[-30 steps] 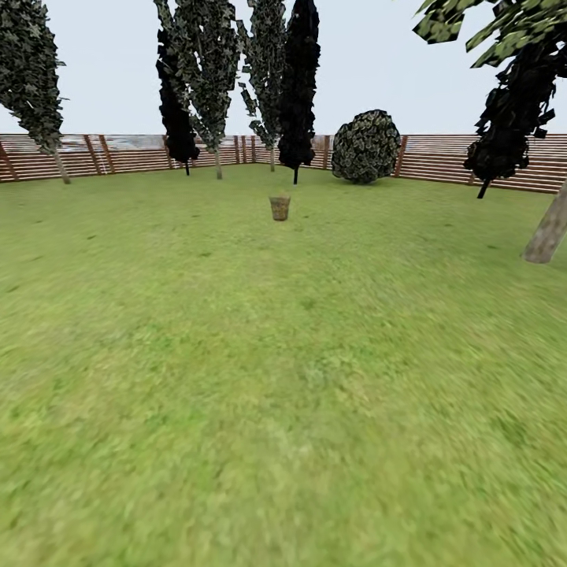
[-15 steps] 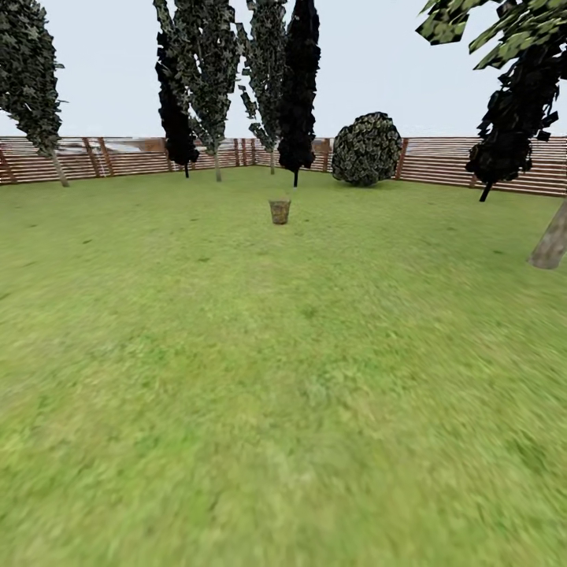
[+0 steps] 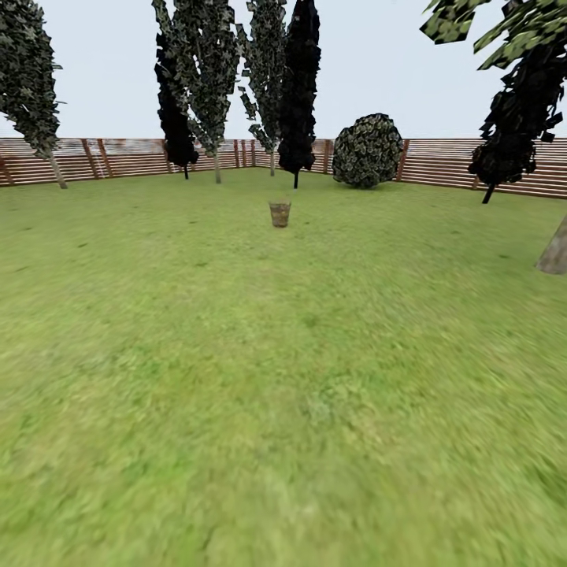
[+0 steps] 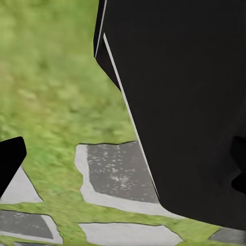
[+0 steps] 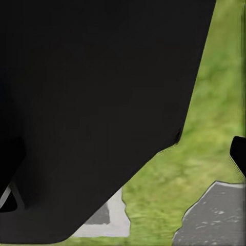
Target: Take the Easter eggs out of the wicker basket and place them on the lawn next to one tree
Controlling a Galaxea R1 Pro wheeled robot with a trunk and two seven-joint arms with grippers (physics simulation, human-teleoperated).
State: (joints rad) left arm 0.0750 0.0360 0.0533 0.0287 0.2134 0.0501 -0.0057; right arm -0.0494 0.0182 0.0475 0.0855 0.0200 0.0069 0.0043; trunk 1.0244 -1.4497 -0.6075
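Head view: you are looking across the lawn (image 3: 260, 378), a wide stretch of short green grass taking up most of the frame. The wicker basket (image 3: 279, 213) is standing upright on the grass far ahead, near the middle of the view and well short of the fence. It is too small here to tell what is lying inside; no eggs can be made out.

The tree (image 3: 554, 252) with the thick grey-brown trunk is showing at the right edge, trunk leaning, well apart from the basket, with blocky green leaves (image 3: 504, 27) overhead at the top right.

A brown slatted fence (image 3: 118, 157) is running along the far side of the garden. Dark narrow trees (image 3: 298, 87) are standing in front of it behind the basket, a round bush (image 3: 367, 150) is sitting to their right, and another dark tree (image 3: 512, 118) is leaning further right. A thin-trunked tree (image 3: 31, 79) is standing at the far left.

Left wrist view: a large black body is blocking much of the frame; beyond it you are seeing grass and grey paving stones (image 4: 115, 174) with pale edges. Fingers not identifiable, so the left gripper's opening cannot be told.

Right wrist view: the same kind of black mass is covering most of the frame, with grass and a grey stone (image 5: 215, 215) past it. The right gripper's opening cannot be told either.
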